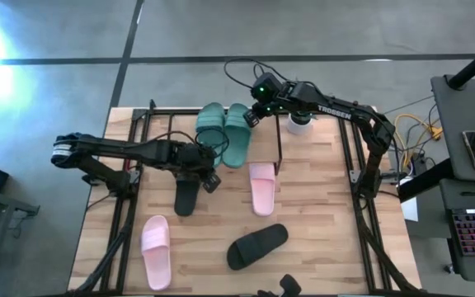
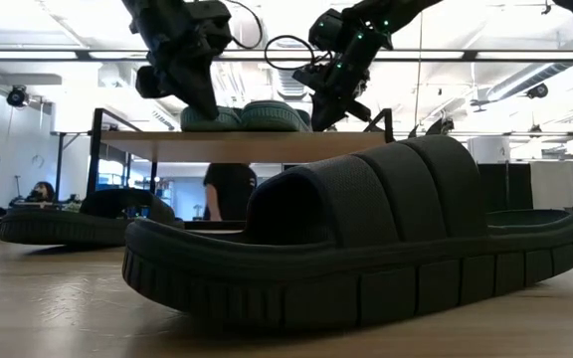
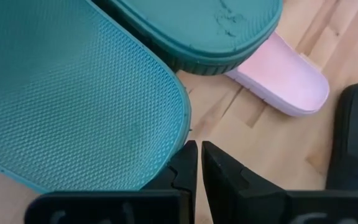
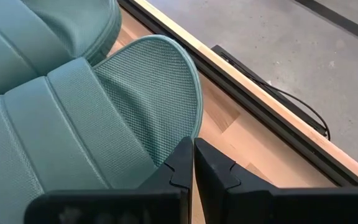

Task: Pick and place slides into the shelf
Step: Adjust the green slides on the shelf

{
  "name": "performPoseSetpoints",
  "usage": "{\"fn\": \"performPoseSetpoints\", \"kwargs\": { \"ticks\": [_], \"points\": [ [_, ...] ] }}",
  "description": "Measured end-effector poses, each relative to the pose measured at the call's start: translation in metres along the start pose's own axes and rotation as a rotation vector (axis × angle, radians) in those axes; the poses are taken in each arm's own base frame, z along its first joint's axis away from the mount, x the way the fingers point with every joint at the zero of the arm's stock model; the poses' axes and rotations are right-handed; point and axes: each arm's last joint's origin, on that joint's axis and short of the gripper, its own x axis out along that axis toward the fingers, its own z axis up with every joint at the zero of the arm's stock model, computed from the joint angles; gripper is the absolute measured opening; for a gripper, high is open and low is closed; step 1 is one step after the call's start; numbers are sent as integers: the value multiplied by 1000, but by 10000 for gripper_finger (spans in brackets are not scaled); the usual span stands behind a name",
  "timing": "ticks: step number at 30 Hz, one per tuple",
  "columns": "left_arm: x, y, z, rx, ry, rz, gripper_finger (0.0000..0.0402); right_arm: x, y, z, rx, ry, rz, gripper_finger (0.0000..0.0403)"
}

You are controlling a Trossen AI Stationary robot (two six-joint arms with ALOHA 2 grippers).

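Two green slides (image 1: 224,134) lie side by side on the shelf's top board (image 2: 237,146), toes toward the far edge. My left gripper (image 3: 199,163) is shut at the heel rim of the left green slide (image 3: 73,106). My right gripper (image 4: 190,152) is shut at the toe rim of the right green slide (image 4: 148,93). On the table lie a pink slide (image 1: 262,186) by the shelf, a black slide (image 1: 185,196) under my left arm, a second pink slide (image 1: 155,247) near the front left and a second black slide (image 1: 256,245) near the front. My left gripper's shut fingertips stand against the heel rim (image 3: 184,127) of the left green slide, slanting down from the left. I cannot tell whether they touch it. My right gripper's shut fingertips stand against the toe rim (image 4: 197,118) of the right green slide, slanting down from the far right. I cannot tell whether they touch it.
A white object (image 1: 299,124) stands on the table just right of the shelf, behind my right gripper. The shelf's black rods (image 1: 280,153) run along its sides. Cables (image 1: 242,74) trail over the table's far edge. A person (image 2: 229,189) stands in the room beyond.
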Motion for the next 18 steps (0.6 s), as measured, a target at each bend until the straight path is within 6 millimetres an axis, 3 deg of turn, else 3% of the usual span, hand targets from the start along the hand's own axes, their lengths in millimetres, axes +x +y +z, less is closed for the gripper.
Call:
{"fn": "performPoseSetpoints", "kwargs": {
  "ticks": [7, 14, 18],
  "points": [
    [-4, 0, 2, 4, -23, -25, 11, 1, 0, -1, -13, 7, -4, 9],
    [-38, -5, 6, 3, -111, -105, 11, -23, -12, -10, -139, 123, -52, 9],
    [-55, 5, 4, -57, -189, -19, 11, -20, -11, -20, -186, 233, 53, 9]
  ]
}}
